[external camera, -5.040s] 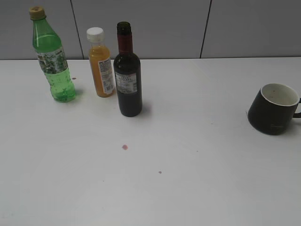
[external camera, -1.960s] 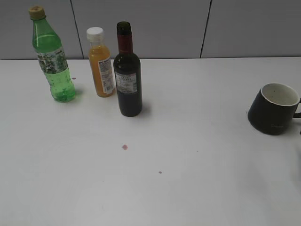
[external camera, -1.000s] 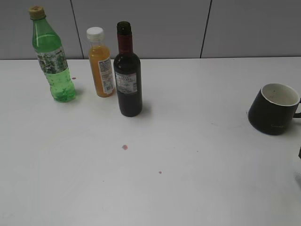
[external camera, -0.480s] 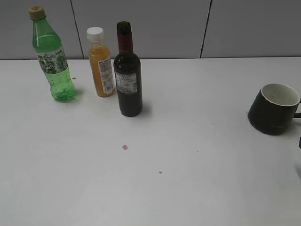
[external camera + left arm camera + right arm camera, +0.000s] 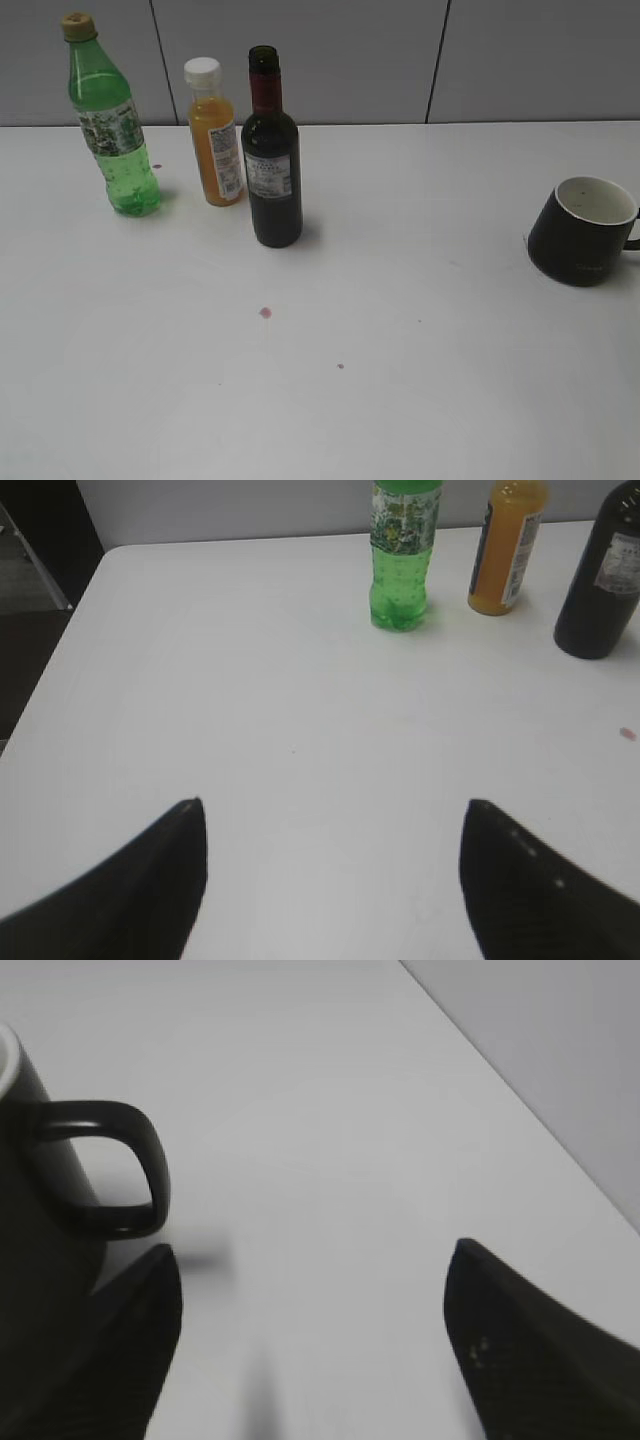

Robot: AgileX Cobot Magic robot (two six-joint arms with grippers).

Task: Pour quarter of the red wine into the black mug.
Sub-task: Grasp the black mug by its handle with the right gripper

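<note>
The red wine bottle (image 5: 272, 160), dark glass with a maroon neck foil and pale label, stands upright and uncapped left of centre; it also shows in the left wrist view (image 5: 603, 575). The black mug (image 5: 583, 232) with white interior stands upright at the right edge; its handle and side show in the right wrist view (image 5: 60, 1180). My left gripper (image 5: 333, 810) is open and empty over bare table, well short of the bottles. My right gripper (image 5: 315, 1255) is open and empty just right of the mug's handle. Neither gripper shows in the exterior view.
A green plastic bottle (image 5: 110, 120) and an orange juice bottle (image 5: 214, 135) with a white cap stand left of the wine. A small red spot (image 5: 265, 312) lies on the white table (image 5: 400, 380). The table's right edge (image 5: 520, 1100) runs near the mug.
A dark part of the right arm showed at the exterior view's right edge up to half a second ago; it is out of that view now. Bottles and mug have not moved.
</note>
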